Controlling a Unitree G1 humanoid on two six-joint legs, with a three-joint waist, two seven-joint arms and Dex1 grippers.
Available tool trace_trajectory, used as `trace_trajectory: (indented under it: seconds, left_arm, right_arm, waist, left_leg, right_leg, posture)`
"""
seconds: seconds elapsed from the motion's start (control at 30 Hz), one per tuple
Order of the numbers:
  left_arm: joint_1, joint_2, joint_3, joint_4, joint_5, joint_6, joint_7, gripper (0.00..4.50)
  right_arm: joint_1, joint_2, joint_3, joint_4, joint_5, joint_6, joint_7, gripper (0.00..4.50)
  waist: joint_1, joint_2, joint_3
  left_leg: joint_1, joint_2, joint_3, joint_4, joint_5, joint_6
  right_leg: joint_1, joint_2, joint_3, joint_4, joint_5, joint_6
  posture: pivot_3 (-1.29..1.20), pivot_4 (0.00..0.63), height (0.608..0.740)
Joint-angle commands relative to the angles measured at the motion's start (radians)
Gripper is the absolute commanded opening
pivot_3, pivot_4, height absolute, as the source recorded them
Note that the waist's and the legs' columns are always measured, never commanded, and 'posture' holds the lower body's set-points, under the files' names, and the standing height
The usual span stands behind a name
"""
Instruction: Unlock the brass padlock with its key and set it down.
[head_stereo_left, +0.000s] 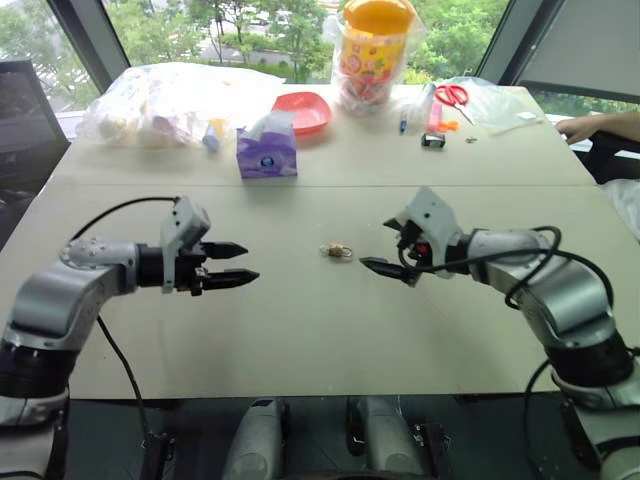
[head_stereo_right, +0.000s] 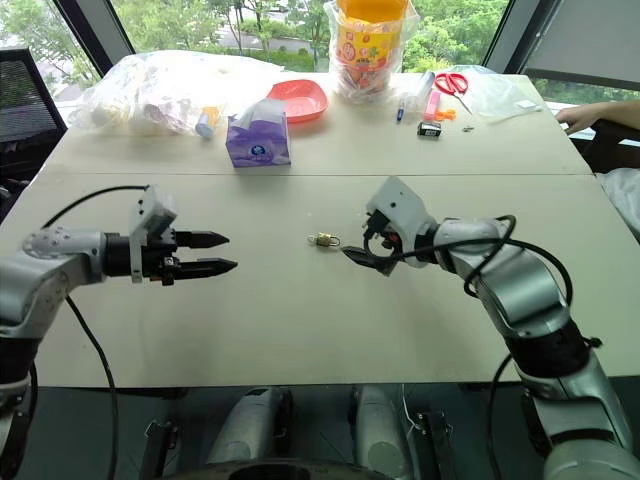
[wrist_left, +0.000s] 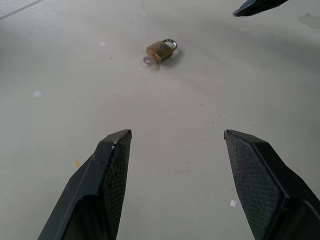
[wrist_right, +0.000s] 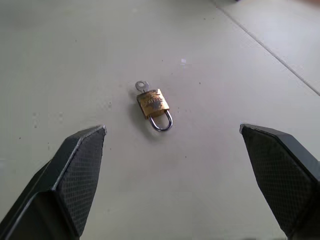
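While the brass padlock (wrist_right: 154, 106) lies untouched on the surface (head_stereo_left: 300, 330), key (wrist_right: 142, 85) at its base, left hand (head_stereo_left: 228, 265) and right hand (head_stereo_left: 388, 252) hang open, so nothing looks begun.

The padlock (wrist_right: 153, 103) has a dull, scuffed brass body with a shiny steel shackle and a silvery metal key (wrist_right: 142, 85). It lies on a smooth matt table (wrist_right: 75, 55). Beside it, the black fingers (wrist_right: 80, 165) show a fine cross-hatched, rubbery grip face.

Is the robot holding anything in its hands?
No. Both grippers, left and right, are open and empty; the padlock lies on the table between them.
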Motion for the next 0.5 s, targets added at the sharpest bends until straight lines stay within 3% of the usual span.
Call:
trace_trajectory:
  seconds: [0.03, 0.23, 0.5]
  left_arm:
    - [-0.047, 0.018, -0.009, 0.014, 0.020, -0.030, -0.044, 3.08]
    - [-0.012, -0.010, 0.012, -0.016, 0.022, -0.027, -0.004, 3.08]
    - [0.059, -0.042, 0.037, -0.080, 0.008, -0.013, 0.063, 3.08]
  right_arm:
    - [-0.082, 0.036, 0.109, 0.114, -0.068, -0.065, 0.049, 4.49]
    - [-0.170, 0.099, 0.223, 0.364, -0.196, -0.234, 0.112, 4.49]
    - [-0.212, 0.163, 0.228, 0.525, -0.252, -0.292, 0.194, 4.49]
  waist:
    - [-0.001, 0.000, 0.000]
    - [-0.002, 0.000, 0.000]
    - [-0.016, 0.000, 0.000]
  left_leg:
    - [0.000, 0.000, 0.000, 0.000, 0.000, 0.000]
    - [-0.005, -0.002, 0.001, 0.001, -0.001, 0.002]
    - [-0.005, -0.002, 0.000, 0.002, -0.001, 0.002]
  right_leg:
    - [0.000, 0.000, 0.000, 0.000, 0.000, 0.000]
    - [-0.002, -0.001, 0.001, -0.001, 0.000, 0.001]
    - [-0.003, -0.001, 0.001, 0.002, 0.002, 0.004]
  posture:
    - [0.00, 0.150, 0.740]
    - [0.00, 0.150, 0.740]
    - [0.00, 0.150, 0.740]
